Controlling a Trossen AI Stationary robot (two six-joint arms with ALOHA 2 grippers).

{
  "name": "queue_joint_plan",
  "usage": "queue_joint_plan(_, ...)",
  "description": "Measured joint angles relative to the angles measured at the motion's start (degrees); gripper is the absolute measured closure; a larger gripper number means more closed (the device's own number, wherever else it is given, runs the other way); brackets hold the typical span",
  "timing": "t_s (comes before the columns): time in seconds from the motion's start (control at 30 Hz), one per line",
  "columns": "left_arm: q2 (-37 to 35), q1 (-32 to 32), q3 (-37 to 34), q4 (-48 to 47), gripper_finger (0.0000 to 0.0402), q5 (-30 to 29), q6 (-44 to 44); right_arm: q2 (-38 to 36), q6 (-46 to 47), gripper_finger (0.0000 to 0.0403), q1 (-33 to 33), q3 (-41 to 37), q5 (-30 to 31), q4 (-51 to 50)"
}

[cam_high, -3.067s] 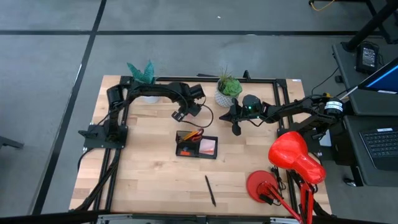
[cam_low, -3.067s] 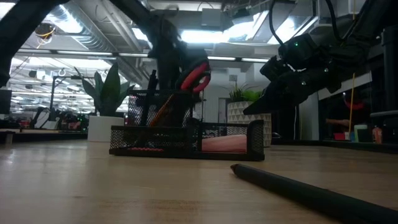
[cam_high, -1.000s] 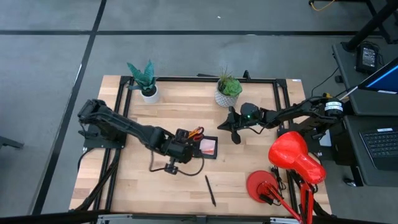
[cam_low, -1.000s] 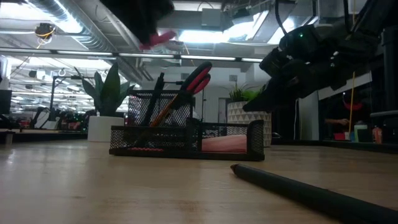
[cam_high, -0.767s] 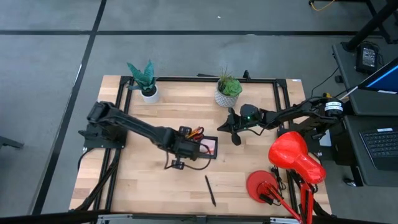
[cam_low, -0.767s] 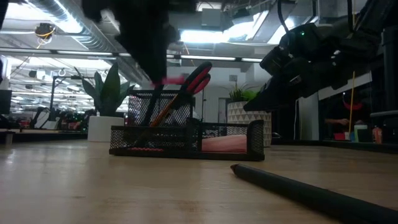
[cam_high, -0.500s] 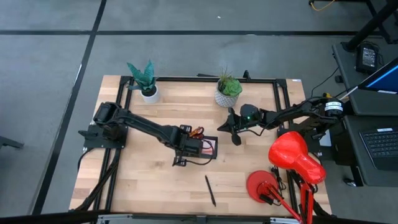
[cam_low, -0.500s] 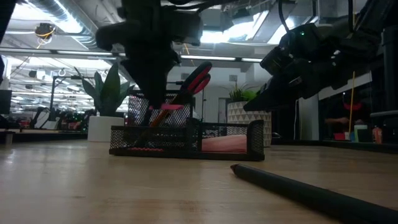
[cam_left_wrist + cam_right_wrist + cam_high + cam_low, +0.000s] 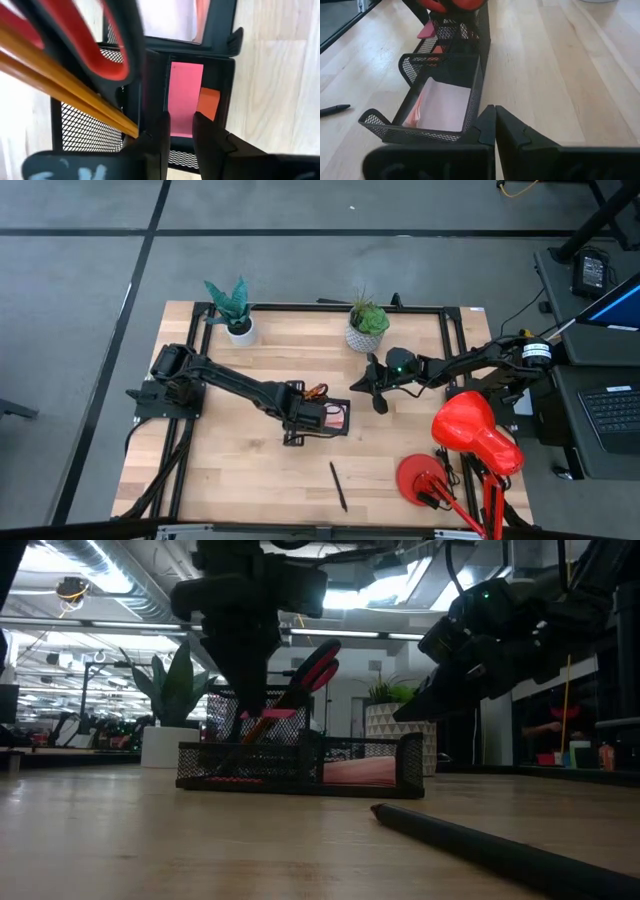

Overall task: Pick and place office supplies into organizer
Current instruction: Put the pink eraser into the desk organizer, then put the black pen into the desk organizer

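Observation:
The black mesh organizer [image 9: 347,416] stands mid-table. Red-handled scissors [image 9: 316,668] and orange pencils [image 9: 60,85] lean in its tall compartment. A pink sticky-note block [image 9: 442,105] lies in its long tray. An orange eraser [image 9: 208,103] lies in the small near compartment. My left gripper [image 9: 298,420] hangs over that small compartment, shut on a pink eraser [image 9: 278,712]. My right gripper [image 9: 378,394] hovers shut to the right of the organizer [image 9: 470,95], touching nothing. A dark pen [image 9: 339,485] lies flat on the table nearer the near edge. My left gripper [image 9: 181,131] pinches the pink eraser [image 9: 183,117] between its two fingers [image 9: 161,136], coming from above and pointing down. The eraser reaches out past the fingertips. In the low view it lies level, lifted clear, just over the organizer's low rim [image 9: 250,747].
Two potted plants [image 9: 232,308] [image 9: 366,326] stand along the far edge. A red desk lamp [image 9: 472,432] with a round base [image 9: 424,479] fills the near right corner. Bare wood lies left of and in front of the organizer.
My left gripper has moved toward the table's right, over the organizer, and come down. The pink eraser it holds has dropped from high above the organizer to just over the small compartment. In the last half second it has kept nearly still.

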Motion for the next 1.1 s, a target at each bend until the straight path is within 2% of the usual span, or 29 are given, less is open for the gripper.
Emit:
queue_joint_plan(0.17,0.00,0.04,0.00,0.00,0.0329,-0.26,-1.87,0.00,0.64,0.0391,0.00,0.00,0.00,-0.11)
queue_joint_plan(0.5,0.00,-0.14,0.00,-0.14,0.0281,0.00,-2.25,0.00,2.32,0.0391,0.00,0.00,-0.01,-0.46)
queue_joint_plan(0.67,0.00,-0.39,0.06,-1.14,0.0271,1.33,0.35,0.00,2.17,0.0391,0.00,0.00,0.00,-0.46)
queue_joint_plan(0.9,-3.38,-0.48,3.22,-5.97,0.0287,2.27,-0.51,0.00,1.97,0.0391,0.00,0.00,-0.02,0.11)
queue_joint_plan(1.1,-11.10,-0.50,5.37,-6.28,0.0318,-0.33,5.89,0.00,1.91,0.0391,0.00,0.00,-0.02,0.66)
